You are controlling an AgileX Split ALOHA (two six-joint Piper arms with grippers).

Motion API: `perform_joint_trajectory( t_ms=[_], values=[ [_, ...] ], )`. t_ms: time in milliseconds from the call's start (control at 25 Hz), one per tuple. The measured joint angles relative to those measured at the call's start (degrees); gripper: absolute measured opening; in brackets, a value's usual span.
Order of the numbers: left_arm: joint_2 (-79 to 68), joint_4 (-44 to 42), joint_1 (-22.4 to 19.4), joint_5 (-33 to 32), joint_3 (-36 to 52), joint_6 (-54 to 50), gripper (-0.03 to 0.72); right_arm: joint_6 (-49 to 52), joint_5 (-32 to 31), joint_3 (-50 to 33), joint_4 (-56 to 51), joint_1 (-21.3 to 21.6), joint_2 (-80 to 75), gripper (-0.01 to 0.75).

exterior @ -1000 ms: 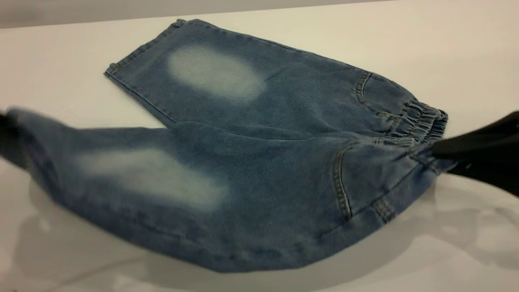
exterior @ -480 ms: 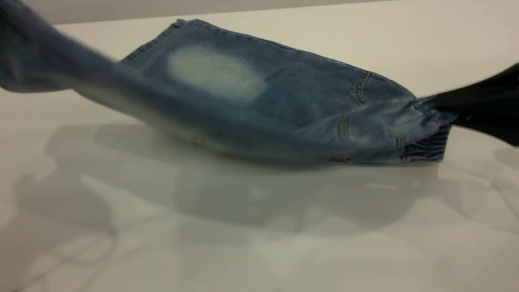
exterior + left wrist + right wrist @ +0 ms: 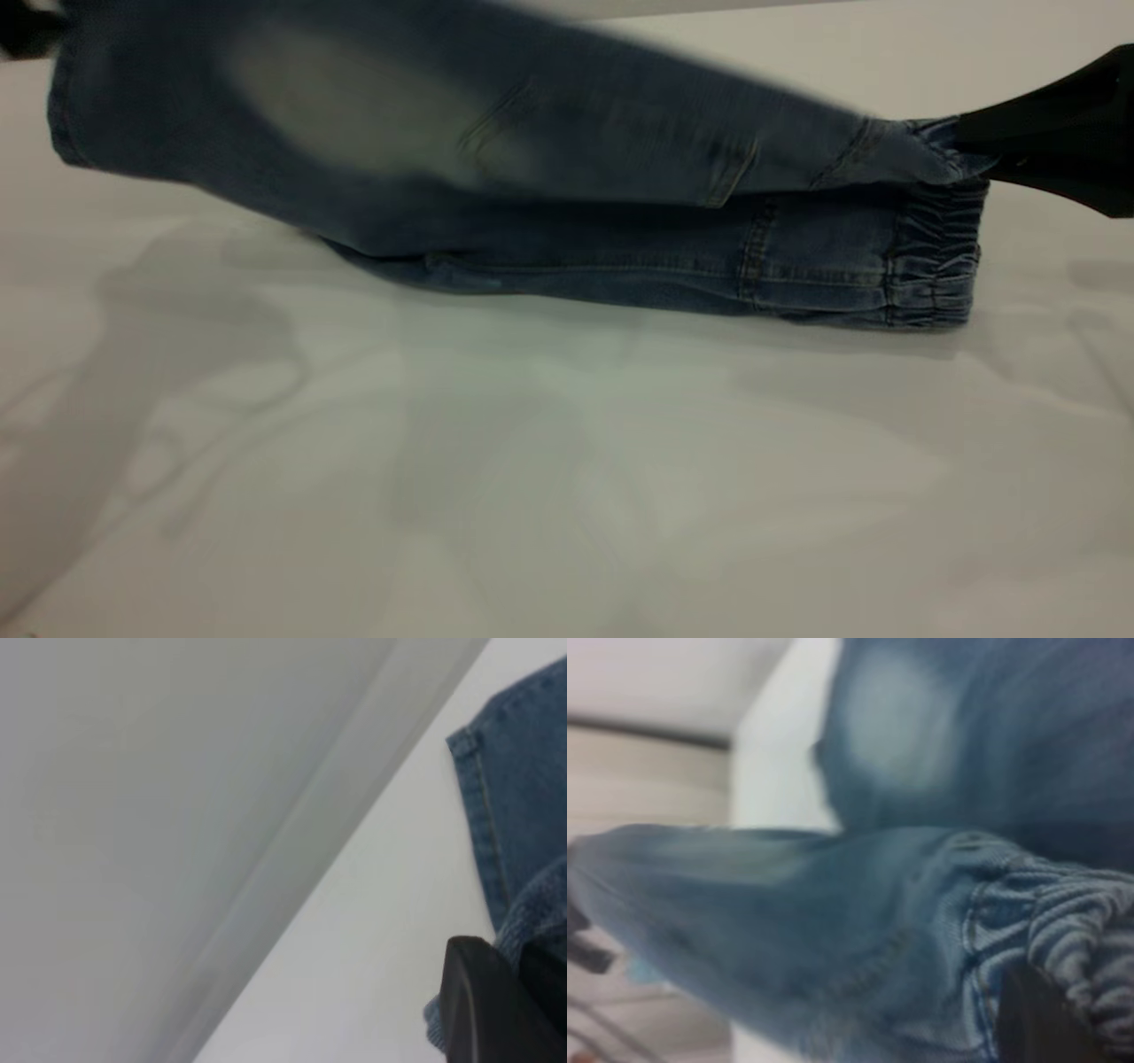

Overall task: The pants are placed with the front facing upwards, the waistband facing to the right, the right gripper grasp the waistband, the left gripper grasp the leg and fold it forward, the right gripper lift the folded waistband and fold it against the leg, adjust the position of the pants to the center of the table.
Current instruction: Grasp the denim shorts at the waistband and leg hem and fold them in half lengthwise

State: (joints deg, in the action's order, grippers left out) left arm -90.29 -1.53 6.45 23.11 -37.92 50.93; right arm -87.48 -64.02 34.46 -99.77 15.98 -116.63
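Lying across the white desk [image 3: 567, 461], the pants [image 3: 620, 257] are half folded: one leg rests flat while the other is raised above it. At the near right, the right gripper [image 3: 961, 142] has its fingers clamped on the waistband [image 3: 935, 266], lifting its upper edge. Farther off at the left, the left gripper [image 3: 27, 31] is barely seen in the exterior view; only the left wrist view shows its dark fingers [image 3: 483, 1010] pinching denim at the leg's hem, with the desk's edge beyond
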Motion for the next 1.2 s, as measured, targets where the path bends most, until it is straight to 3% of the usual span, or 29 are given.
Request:
perform_joint_trajectory(
  t_ms=[240, 560, 960, 1200],
  values=[
    [-13.7, -0.1, 0.0, 0.2, -10.3, -0.4, 0.045, 4.6, 5.9, 3.6, 0.0, 0.0, 0.0, 0.042],
    [-23.1, -0.4, 0.0, -0.5, -19.8, -0.3, 0.045, 5.9, 6.5, 3.7, -0.2, 0.0, 0.0, 0.042],
    [-24.7, -3.3, 0.0, -0.5, -21.2, -0.2, 0.045, 7.4, 6.7, 3.7, -0.2, 0.0, 0.0, 0.053],
    [-24.6, -3.2, 0.0, -0.5, -21.2, -0.2, 0.045, 7.6, 6.7, 3.7, -0.2, 0.0, 0.0, 0.111]
  ],
)
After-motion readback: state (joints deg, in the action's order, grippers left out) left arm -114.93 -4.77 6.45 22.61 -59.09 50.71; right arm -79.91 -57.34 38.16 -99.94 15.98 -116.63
